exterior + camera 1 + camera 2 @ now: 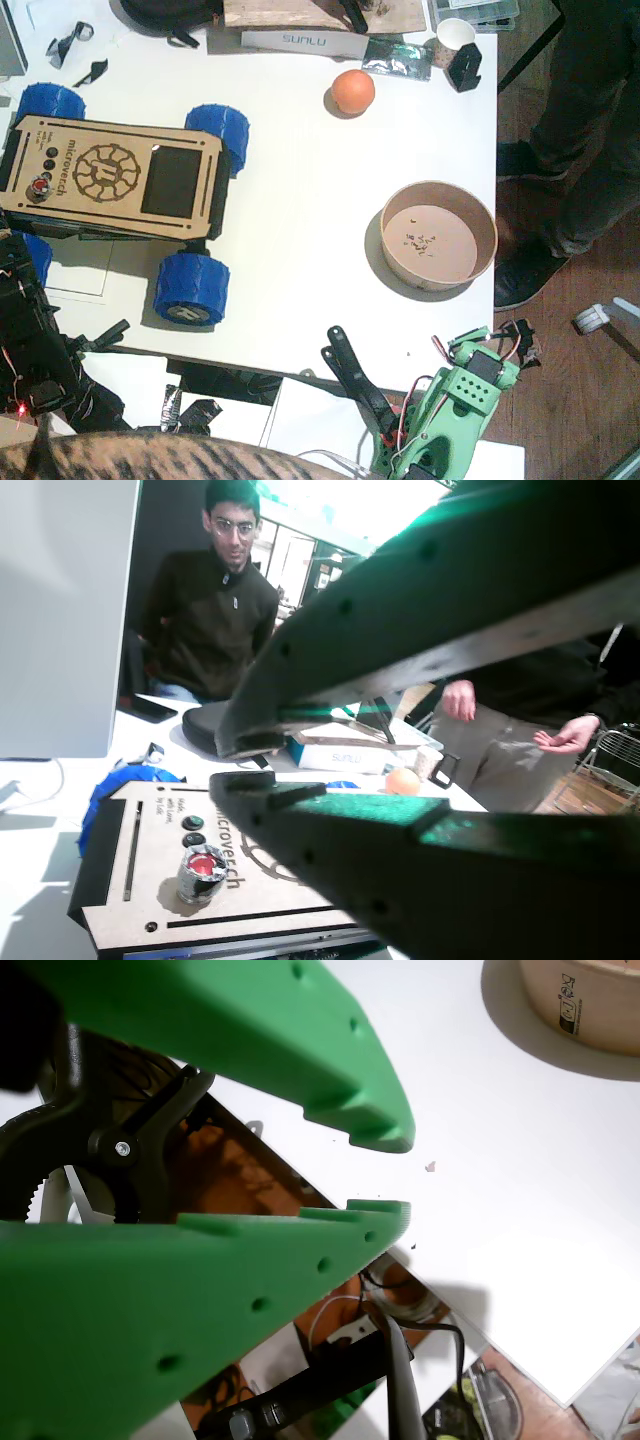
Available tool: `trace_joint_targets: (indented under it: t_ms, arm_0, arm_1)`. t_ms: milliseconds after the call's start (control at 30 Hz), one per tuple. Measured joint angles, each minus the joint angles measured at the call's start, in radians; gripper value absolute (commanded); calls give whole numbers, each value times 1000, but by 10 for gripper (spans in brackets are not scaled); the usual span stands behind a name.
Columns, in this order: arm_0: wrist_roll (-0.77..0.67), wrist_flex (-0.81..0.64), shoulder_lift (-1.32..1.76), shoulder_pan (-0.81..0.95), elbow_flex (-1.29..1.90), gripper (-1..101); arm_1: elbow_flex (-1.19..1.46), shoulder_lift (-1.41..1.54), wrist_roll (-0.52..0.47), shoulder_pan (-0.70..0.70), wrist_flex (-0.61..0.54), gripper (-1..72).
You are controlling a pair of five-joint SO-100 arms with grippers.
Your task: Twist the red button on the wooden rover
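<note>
Fixed view: the rover (115, 180) lies at the table's (300, 260) left; the red button (40, 186) sits at the rover's left end, beside the black buttons (50, 160). The right gripper (345, 365) rests far from the rover.

In a wrist view, the left gripper (235, 765) hangs released just above the button (202, 865), jaws parted; approach seems in hand, next lowering to straddle it.

In a wrist view, the right gripper (385, 1175) is slightly parted, empty.

White table (300, 200) — rover (110, 180), bowl (438, 238) (tan (352, 91))

Blue wheels (192, 287) and a red button (40, 186) are seen on the tan wooden rover (112, 178); an orange ball (352, 91) is seen on the white table (300, 220).
</note>
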Motion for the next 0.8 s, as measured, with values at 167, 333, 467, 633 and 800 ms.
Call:
trace_joint_targets:
  t_ms: [167,333,467,633,800]
  arm_0:
    - [0,0,0,0,-2,2]
    - [0,6,0,0,-2,2]
    - [0,-67,0,0,-2,2]
    - [0,-58,0,0,-2,2]
    - [0,-52,0,0,-2,2]
  arm_1:
    - [0,0,0,0,0,25]
    - [0,0,0,0,0,25]
    - [0,0,0,0,0,25]
    - [0,0,0,0,0,25]
    - [0,0,0,0,0,25]
